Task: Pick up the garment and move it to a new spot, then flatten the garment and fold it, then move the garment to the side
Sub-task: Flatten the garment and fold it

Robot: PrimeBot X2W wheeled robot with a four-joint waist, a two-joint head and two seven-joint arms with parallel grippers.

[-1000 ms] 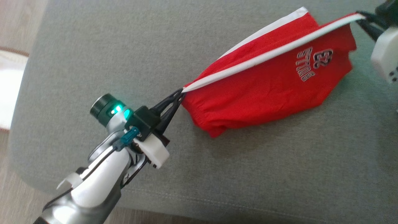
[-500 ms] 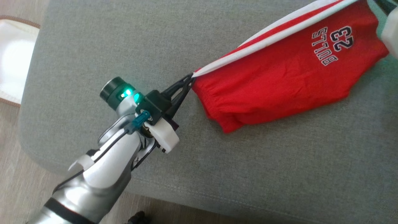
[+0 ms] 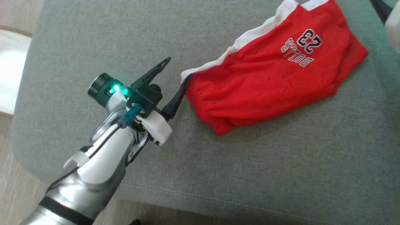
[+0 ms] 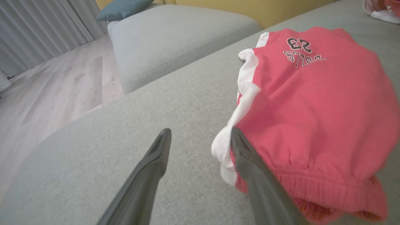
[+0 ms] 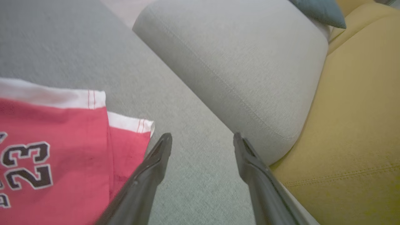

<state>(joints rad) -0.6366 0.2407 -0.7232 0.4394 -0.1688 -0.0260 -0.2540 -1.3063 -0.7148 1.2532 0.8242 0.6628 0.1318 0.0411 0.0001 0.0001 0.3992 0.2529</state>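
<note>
The garment [image 3: 268, 81], red shorts with white side stripes and a "23 BULLS" print, lies folded in half, fairly flat, on the grey cushion [image 3: 218, 175]. My left gripper [image 3: 178, 69] stands open at the shorts' waistband corner. In the left wrist view one finger [image 4: 250, 162] rests against that white-trimmed corner of the garment [image 4: 312, 103], and nothing lies between the left gripper's [image 4: 200, 131] fingers. My right gripper [image 5: 202, 136] is open above bare cushion, just beside the garment's [image 5: 56, 150] white hem, holding nothing. Its white wrist housing [image 3: 394, 31] shows at the head view's upper right.
A second grey cushion [image 4: 175, 37] adjoins the one in use, with a teal pillow [image 4: 122, 9] behind it. A yellow backrest [image 5: 359, 109] rises beside the right gripper. The cushion's front edge drops to wooden floor [image 4: 47, 87]. Another piece of cloth [image 4: 381, 9] lies far off.
Both grippers have opened and let go of the garment. The taut white-striped edge has dropped, and the shorts now lie slack on the cushion.
</note>
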